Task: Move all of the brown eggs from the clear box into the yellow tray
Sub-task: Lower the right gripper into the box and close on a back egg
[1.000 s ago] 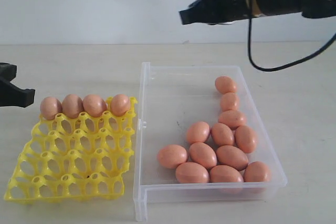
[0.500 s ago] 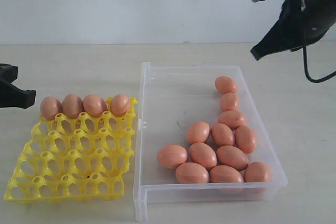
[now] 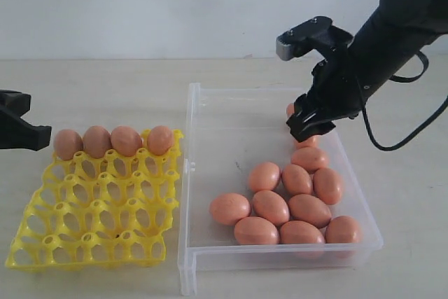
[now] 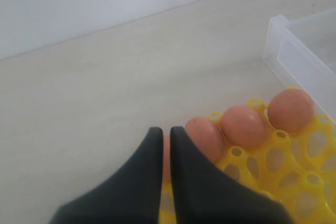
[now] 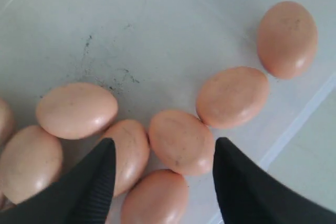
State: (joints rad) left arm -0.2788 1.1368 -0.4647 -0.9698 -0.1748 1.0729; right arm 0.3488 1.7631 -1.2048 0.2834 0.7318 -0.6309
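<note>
Tray: the tray [image 3: 84, 260] is lying flat on the table [image 3: 105, 89], left of the box [image 3: 231, 138] and just beside it. I cannot tell whether the two are touching.
Box: it is lying with one long side facing the tray.
In tray: four eggs [image 3: 126, 140] are sitting side by side along the far row, one to a cup.
In box: about twelve eggs are lying loose on the floor. They are bunching toward the near right corner, with a line of them running up along the right wall.
Box floor: faint dark specks are showing beside the eggs in the right wrist view.
Right side: the right claw [image 3: 306, 125] is hanging low over the far end of that line, its jaws standing wide apart and gripping nothing. It is hiding part of the two farthest eggs.
Right wrist view: one of the eggs is lying in line with the gap between the jaws, with others crowding close on either side.
Left side: the left claw [image 3: 24, 134] is hovering at the tray's far left corner, just beside the end of the row. Its jaws are pressing together with nothing between them.
Left wrist view: the closed tips are covering part of the end egg.
</note>
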